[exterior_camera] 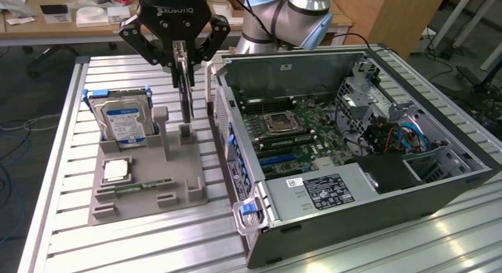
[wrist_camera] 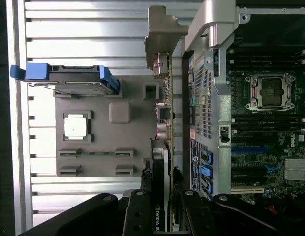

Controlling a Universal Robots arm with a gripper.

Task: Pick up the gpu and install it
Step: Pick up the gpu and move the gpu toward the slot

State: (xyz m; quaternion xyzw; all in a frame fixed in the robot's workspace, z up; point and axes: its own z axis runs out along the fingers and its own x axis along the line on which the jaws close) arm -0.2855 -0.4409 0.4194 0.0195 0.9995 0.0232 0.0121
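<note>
One slatted metal table (exterior_camera: 70, 226) carries everything: the open computer case (exterior_camera: 439, 185) on the exterior view's right, and just beside it the grey parts holder (exterior_camera: 141, 208), where a blue-labelled hard drive (exterior_camera: 124, 121) stands upright. My end effector (exterior_camera: 183, 64) is clamped on the gpu (exterior_camera: 186, 93), which hangs upright over the holder close to the case wall; a processor (exterior_camera: 116, 169) and a memory stick (exterior_camera: 145, 186) lie flat on the holder

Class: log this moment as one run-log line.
end effector: shut on gpu | gpu: upright over gray holder | computer case: open, gpu not installed
</note>
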